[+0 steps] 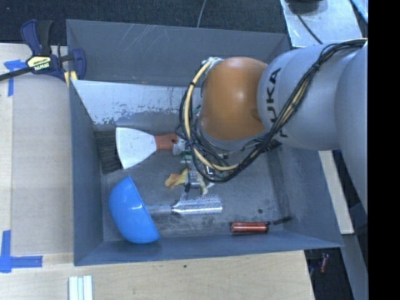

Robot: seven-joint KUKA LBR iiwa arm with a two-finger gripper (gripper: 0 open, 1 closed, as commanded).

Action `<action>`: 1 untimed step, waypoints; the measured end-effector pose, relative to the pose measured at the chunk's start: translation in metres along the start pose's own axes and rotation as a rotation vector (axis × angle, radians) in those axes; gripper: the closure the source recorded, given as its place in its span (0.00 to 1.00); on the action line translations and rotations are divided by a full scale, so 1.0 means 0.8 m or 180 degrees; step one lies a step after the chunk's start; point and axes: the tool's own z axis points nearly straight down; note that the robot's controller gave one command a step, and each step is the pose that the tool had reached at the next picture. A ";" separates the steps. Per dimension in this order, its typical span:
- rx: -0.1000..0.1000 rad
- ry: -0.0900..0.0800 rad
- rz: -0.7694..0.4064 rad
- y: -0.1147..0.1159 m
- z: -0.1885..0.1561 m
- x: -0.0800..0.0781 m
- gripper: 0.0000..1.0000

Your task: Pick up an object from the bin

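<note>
grey metal bin [87, 167]: gripper [195, 185] low over silvery ridged metal piece [199, 205] lying centre-front on floor, small yellow scrap [174, 180] just beside; gripper opening: cannot tell; piece looks unlifted, so grasp and lift likely left

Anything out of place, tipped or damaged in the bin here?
Only the blue plastic bowl: it lies tipped over near the grey metal bin's lower-left corner, not standing upright. The white flat brush with dark bristles, the ridged silver metal piece and the orange-brown cylinder lie loose but look intact.
</note>
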 end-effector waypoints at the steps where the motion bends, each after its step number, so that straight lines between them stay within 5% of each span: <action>1: -0.0004 -0.0024 0.0006 0.000 -0.005 -0.003 0.00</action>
